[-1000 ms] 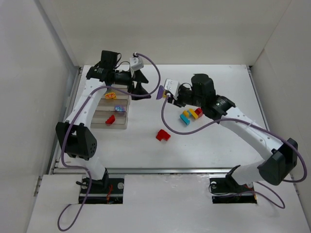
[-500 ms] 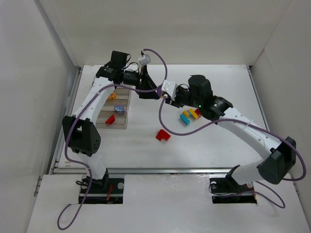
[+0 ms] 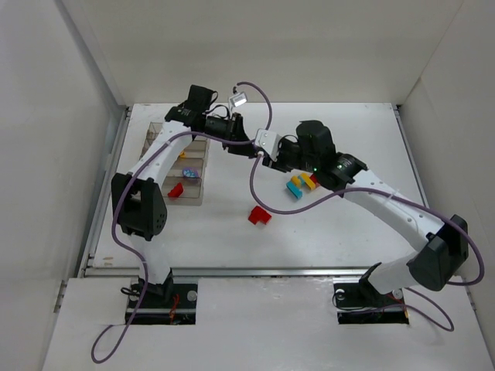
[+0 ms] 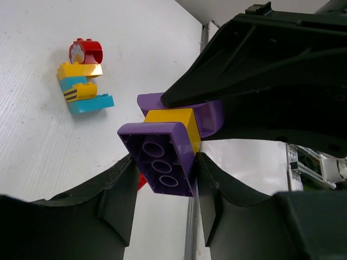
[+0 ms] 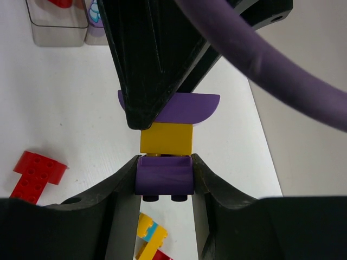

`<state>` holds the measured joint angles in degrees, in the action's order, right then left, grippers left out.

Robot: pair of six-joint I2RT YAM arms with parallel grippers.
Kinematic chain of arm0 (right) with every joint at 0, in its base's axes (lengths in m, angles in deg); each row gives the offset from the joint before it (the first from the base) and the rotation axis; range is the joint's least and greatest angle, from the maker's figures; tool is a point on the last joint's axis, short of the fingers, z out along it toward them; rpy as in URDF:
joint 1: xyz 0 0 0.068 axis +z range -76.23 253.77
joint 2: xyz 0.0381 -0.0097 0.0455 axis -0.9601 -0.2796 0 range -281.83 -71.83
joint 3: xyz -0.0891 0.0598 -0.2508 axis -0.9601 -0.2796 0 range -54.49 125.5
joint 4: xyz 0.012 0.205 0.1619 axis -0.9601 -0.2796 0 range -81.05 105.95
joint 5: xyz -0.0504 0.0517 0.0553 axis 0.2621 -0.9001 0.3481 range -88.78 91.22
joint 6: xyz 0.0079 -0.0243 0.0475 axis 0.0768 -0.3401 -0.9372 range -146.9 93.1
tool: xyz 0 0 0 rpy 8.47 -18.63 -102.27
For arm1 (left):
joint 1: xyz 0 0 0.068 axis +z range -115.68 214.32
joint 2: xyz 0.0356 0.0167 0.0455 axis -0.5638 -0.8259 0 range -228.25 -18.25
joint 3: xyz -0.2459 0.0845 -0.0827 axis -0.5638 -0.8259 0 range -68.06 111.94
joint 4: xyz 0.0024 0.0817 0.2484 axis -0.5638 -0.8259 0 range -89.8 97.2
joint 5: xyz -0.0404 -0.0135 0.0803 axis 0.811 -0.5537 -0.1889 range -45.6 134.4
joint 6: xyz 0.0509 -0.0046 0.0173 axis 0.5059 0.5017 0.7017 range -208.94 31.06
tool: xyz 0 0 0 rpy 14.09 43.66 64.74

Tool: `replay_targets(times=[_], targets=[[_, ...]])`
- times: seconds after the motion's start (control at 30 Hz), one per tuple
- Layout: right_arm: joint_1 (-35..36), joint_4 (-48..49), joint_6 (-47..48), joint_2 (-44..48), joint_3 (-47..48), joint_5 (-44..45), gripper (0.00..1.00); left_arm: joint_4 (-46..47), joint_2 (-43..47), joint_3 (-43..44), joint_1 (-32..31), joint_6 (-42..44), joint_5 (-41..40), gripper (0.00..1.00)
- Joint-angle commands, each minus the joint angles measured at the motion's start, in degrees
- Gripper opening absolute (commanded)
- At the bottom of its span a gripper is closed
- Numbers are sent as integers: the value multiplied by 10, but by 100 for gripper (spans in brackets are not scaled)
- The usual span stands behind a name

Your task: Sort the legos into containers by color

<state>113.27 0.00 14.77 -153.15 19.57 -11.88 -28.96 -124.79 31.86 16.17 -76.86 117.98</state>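
A purple-yellow-purple lego stack [image 5: 165, 138] hangs in the air between both grippers, above the table's middle. My right gripper [image 5: 164, 160] is shut on the purple brick [image 5: 164, 176] at its studded end. My left gripper [image 4: 164, 162] is shut on the purple brick [image 4: 161, 160] at the other end, whose hollow underside faces its camera. In the top view the two grippers meet at the stack [image 3: 261, 154], which is mostly hidden there. The containers [image 3: 193, 199] stand at the left, holding a red lego [image 3: 175, 189], a purple one [image 3: 189, 172] and a yellow one [image 3: 182, 154].
A loose red lego [image 3: 258, 216] lies in front of the grippers. To the right of the grippers, a red, yellow and teal cluster [image 3: 303, 184] lies on the table. The left arm reaches across over the containers' far end. White walls enclose the table on three sides.
My left arm has swung right from above the containers to meet the right gripper, and its jaws have closed from wide open onto the stack's free purple end. The right gripper kept its grip.
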Motion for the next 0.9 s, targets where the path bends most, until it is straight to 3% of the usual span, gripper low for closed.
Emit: replay_targets(times=[0.0,0.07,0.1,0.4,0.63,0.87], targets=[[7,44,-6,14,15,-14,0,4,0,26,3,16,2,17],[7,44,-6,14,10,-14,0,4,0,26,8,16,8,2],[7,44,-6,19,10,-14,0,4,0,26,8,16,8,0],[7,44,5,20,-40,43,0,-20,23,26,36,54,18,0],[0,44,-10,9,-67,29,0,-51,34,26,61,84,18,0],[-10,57,-57,9,-46,-20,0,-92,40,17,66,159,-76,0]])
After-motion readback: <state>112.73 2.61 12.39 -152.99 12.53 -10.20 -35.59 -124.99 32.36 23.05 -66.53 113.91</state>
